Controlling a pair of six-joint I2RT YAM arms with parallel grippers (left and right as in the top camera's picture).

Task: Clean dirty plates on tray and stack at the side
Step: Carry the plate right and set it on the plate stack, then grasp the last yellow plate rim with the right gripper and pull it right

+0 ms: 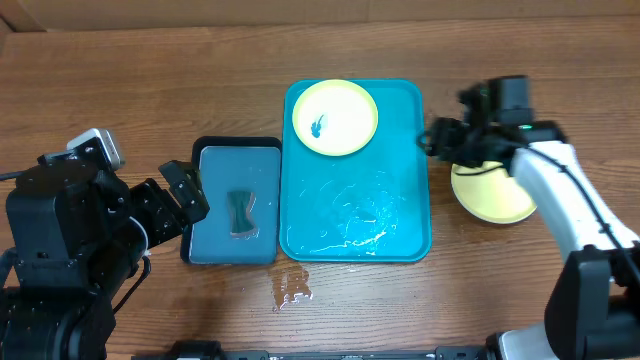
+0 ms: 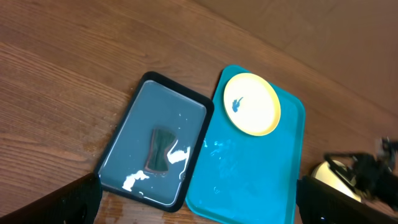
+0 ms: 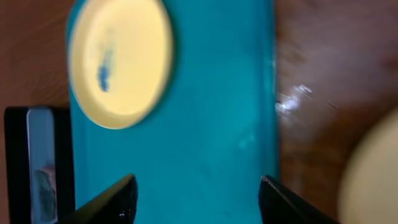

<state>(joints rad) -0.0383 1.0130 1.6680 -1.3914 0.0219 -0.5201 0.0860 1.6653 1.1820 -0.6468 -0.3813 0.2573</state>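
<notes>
One yellow-green plate (image 1: 335, 117) with a small blue smear lies at the far left of the teal tray (image 1: 400, 215). It also shows in the left wrist view (image 2: 251, 104) and the right wrist view (image 3: 119, 61). More plate (image 1: 497, 197) lies on the table right of the tray, partly under my right arm; how many are stacked there I cannot tell. My right gripper (image 1: 432, 137) is open and empty at the tray's right rim, its fingers (image 3: 196, 190) spread over the tray (image 3: 217, 112). My left gripper (image 1: 183, 188) is open and empty, left of the small tray; its fingers (image 2: 199, 199) frame the view.
A black-rimmed blue-grey tray (image 1: 212, 245) holding water and a dark sponge (image 1: 241, 213) sits left of the teal tray. It shows too in the left wrist view (image 2: 124, 143). Water lies on the teal tray's floor and a small puddle (image 1: 291, 288) on the table in front.
</notes>
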